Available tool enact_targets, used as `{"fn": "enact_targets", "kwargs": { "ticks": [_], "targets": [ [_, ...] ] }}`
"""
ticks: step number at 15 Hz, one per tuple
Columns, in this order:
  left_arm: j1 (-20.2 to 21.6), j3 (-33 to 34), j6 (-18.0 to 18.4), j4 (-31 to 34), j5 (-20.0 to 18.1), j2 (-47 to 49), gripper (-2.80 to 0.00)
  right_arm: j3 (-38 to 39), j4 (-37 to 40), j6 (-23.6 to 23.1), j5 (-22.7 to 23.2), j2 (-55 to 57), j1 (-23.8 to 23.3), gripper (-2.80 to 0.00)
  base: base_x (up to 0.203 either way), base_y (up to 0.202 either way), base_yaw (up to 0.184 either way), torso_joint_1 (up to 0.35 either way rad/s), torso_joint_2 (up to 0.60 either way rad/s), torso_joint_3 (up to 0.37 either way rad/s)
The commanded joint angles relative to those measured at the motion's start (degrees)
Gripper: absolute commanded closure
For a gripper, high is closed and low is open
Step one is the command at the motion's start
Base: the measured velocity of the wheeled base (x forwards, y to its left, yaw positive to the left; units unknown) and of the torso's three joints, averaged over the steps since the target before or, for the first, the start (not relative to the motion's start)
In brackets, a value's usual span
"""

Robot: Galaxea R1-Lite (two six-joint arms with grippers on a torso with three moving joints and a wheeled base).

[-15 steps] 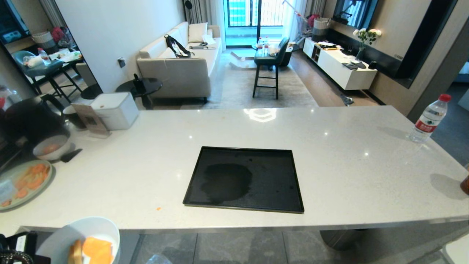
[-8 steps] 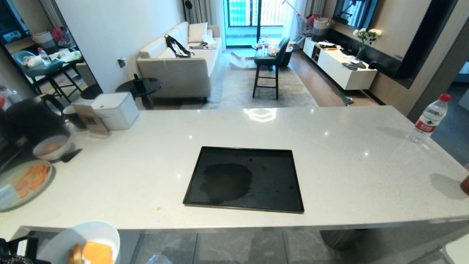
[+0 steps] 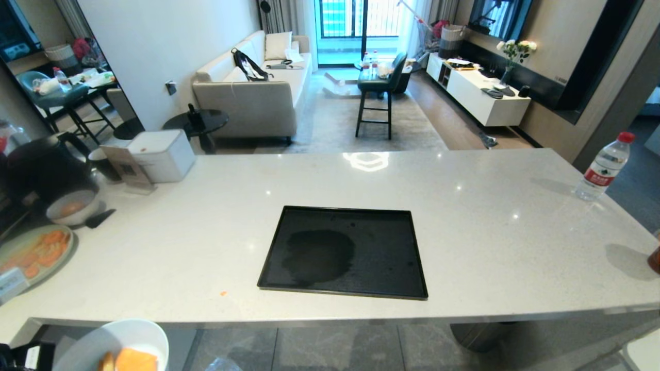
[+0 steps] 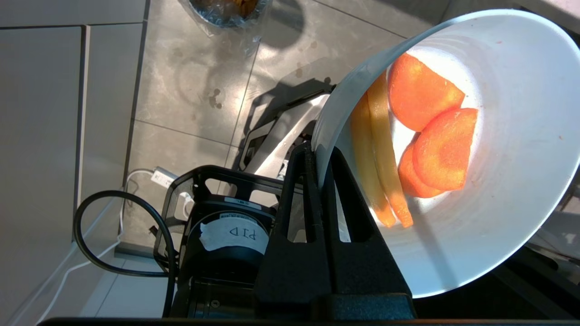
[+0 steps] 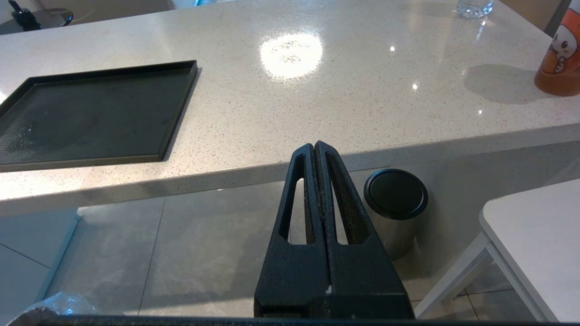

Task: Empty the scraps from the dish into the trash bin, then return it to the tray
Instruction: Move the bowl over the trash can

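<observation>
Dish (image 4: 498, 181) gripped by its rim in left gripper (image 4: 317, 158), fingers (image 4: 301, 181) clamped on the wall, held off the bench's (image 3: 464, 232) near edge above the floor. Scraps (image 4: 430, 136) inside. Trash bin (image 4: 224, 7) on the floor beyond. Tray (image 3: 345, 252) bare mid-bench. Right gripper (image 5: 315, 147) parked above bench height, fingers pressed together, holding nothing.
</observation>
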Motion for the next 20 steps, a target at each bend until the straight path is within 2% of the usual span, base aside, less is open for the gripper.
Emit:
{"fn": "enact_targets", "kwargs": {
  "ticks": [1,20],
  "targets": [
    [0.03,0.45,-0.21,0.24,-0.01,-0.56,0.00,0.00,-0.02,0.06,-0.02,-0.02,0.01,0.00,0.000,0.000,0.000,0.000,0.00,0.000],
    [0.03,3.23,-0.04,0.33,0.08,-1.42,0.00,-0.08,-0.10,0.06,-0.02,-0.02,0.01,0.00,0.000,0.000,0.000,0.000,0.00,0.000]
  ]
}}
